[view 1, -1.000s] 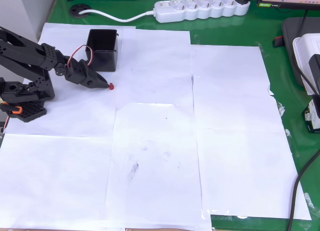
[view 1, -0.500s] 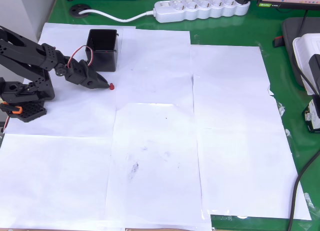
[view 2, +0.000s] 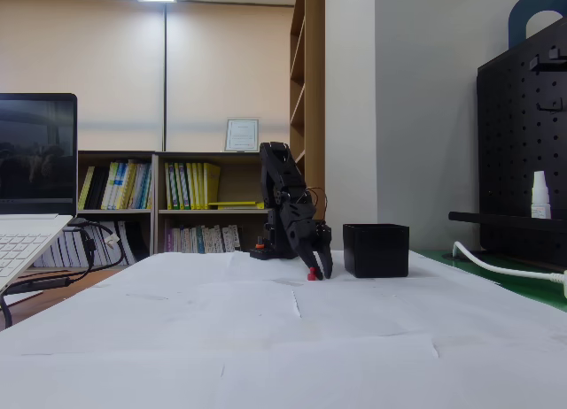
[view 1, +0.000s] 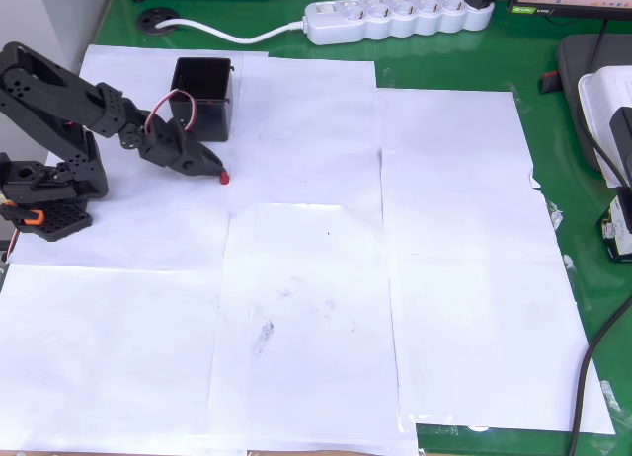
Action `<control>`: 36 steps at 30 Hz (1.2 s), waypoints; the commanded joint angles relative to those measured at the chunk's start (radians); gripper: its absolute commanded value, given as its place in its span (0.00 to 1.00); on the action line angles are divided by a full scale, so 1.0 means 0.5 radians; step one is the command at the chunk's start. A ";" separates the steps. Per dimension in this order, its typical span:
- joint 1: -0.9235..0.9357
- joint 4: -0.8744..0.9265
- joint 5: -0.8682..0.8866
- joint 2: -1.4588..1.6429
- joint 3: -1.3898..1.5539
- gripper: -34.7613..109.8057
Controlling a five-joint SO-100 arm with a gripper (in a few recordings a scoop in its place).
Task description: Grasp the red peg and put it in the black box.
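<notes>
Your pincer (view 1: 219,170) is open at the peg (view 1: 225,178), near the surface's far-left corner beside the box (view 1: 203,99), so a jerky move could knock it away.

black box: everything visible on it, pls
The black box is a small square container, matte black, plastic by the look, with tall straight walls and a thin rim. It stands upright and open-topped on the white paper, near the upper left in the overhead view. Its inside looks dark; no contents can be made out. In the fixed view it sits just right of the gripper, apart from it. Nothing touches it but the paper beneath.
</notes>
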 commanded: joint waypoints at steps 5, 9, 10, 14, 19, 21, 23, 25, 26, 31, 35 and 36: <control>-0.009 -0.064 -0.012 0.046 0.123 0.24; -0.028 -0.181 -0.025 -0.006 -0.043 0.24; -0.031 -0.215 -0.034 -0.031 -0.104 0.24; -0.009 -0.279 -0.092 -0.166 -0.322 0.24; -0.009 -0.291 -0.101 -0.175 -0.371 0.24; 0.009 -0.362 -0.126 -0.107 -0.371 0.24; 0.031 -0.482 -0.224 0.012 -0.371 0.24; 0.046 -0.644 -0.276 0.141 -0.374 0.24; 0.055 -0.675 -0.322 0.178 -0.374 0.24; 0.077 -0.715 -0.457 0.239 -0.377 0.24; 0.071 -0.767 -0.678 0.337 -0.380 0.24; 0.064 -0.779 -0.718 0.356 -0.380 0.24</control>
